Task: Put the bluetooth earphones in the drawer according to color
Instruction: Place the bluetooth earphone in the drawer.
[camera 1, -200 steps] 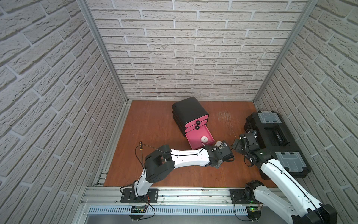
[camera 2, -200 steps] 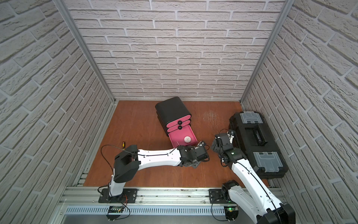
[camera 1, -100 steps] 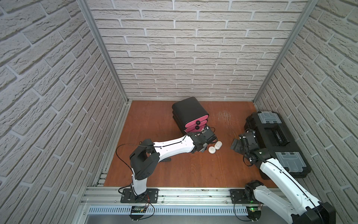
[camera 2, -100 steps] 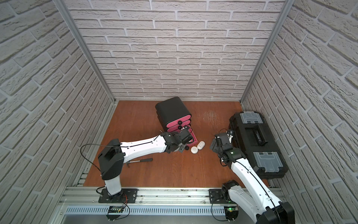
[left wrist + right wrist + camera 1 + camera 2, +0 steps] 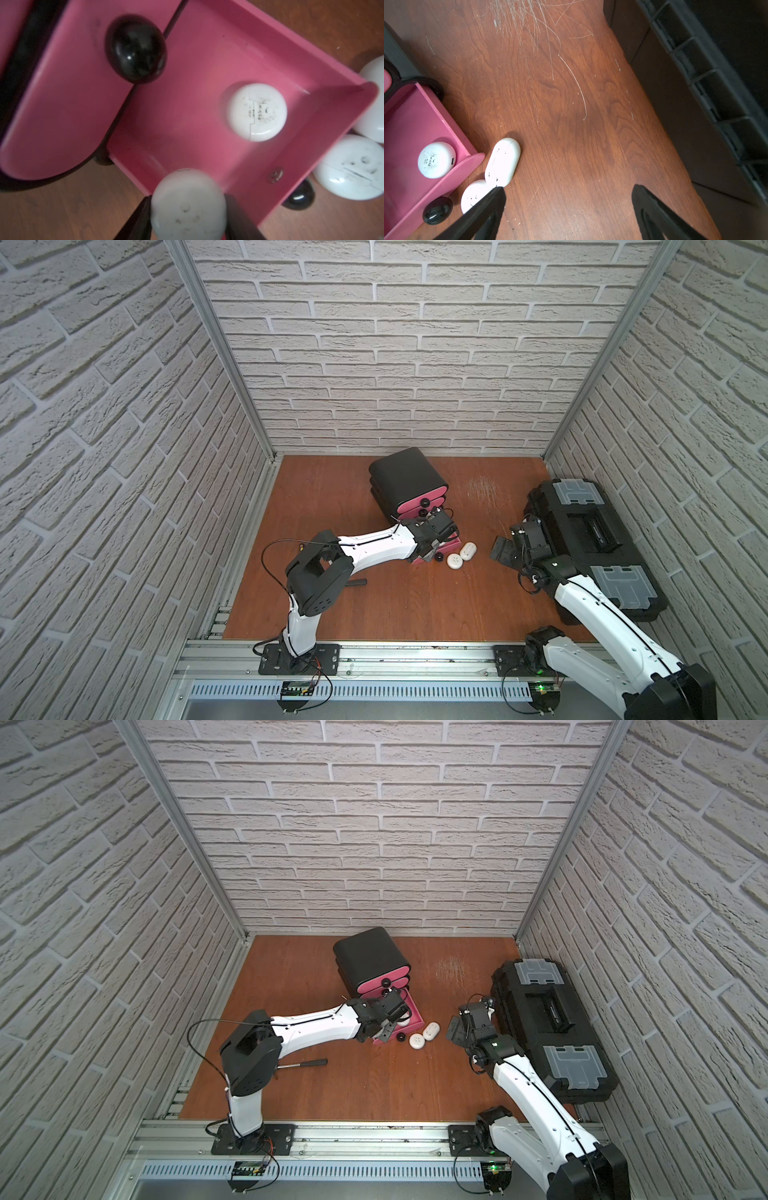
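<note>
Case (image 5: 187, 197) (white, clenched in left claw (image 5: 188, 212)) now over open drawer (image 5: 187, 93), seemingly; right claw (image 5: 569, 190) released.

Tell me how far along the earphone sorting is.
Done: one white case lies in the open drawer. In hand: the left gripper, shut on a second white case, hovers at that drawer's edge. Left: two white cases on the table beside the drawer front, near the open right gripper. No black or lavender cases show; the upper drawers are shut.
</note>
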### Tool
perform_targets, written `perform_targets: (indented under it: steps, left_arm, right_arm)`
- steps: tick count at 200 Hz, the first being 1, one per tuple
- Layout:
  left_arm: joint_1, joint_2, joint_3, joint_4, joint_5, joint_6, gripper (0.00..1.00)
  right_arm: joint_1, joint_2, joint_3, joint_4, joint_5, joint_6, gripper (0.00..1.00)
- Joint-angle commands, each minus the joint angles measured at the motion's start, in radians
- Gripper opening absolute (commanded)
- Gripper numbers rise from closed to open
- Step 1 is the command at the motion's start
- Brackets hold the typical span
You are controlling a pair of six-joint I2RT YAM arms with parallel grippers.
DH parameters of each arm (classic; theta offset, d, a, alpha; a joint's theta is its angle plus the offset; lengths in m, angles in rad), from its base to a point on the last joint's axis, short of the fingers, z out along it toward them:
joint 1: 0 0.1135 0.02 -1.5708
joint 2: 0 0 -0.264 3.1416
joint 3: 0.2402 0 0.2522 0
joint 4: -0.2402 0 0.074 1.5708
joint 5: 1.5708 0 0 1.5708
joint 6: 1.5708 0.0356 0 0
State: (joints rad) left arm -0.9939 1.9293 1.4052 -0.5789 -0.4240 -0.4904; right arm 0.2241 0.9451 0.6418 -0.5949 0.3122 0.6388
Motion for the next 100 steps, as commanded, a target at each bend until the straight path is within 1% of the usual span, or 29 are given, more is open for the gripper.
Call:
perform_targets:
  steps: [1, 24, 39, 62, 82, 100]
  left_arm:
    - [0.010, 0.032, 0.020, 0.030, 0.014, 0.013, 0.46]
    - [0.024, 0.040, 0.016, 0.045, 0.017, 0.015, 0.46]
    - [0.030, 0.048, 0.017, 0.048, 0.020, 0.018, 0.49]
    - [0.031, 0.046, 0.030, 0.033, 0.031, 0.021, 0.67]
    - [0.018, 0.008, 0.029, 0.031, 0.042, 0.025, 0.78]
    - [-0.001, -0.040, 0.028, 0.020, 0.035, 0.029, 0.85]
  right_arm:
    - [-0.008, 0.007, -0.015, 0.033, -0.015, -0.011, 0.99]
    - [-0.008, 0.024, -0.009, 0.034, -0.031, -0.016, 0.99]
    - [-0.009, 0.035, -0.002, 0.029, -0.042, -0.021, 0.99]
    - [-0.008, 0.052, 0.005, 0.030, -0.063, -0.032, 0.99]
    - [-0.009, 0.058, 0.003, 0.038, -0.083, -0.046, 0.98]
    - [-0.009, 0.060, -0.004, 0.047, -0.090, -0.055, 0.96]
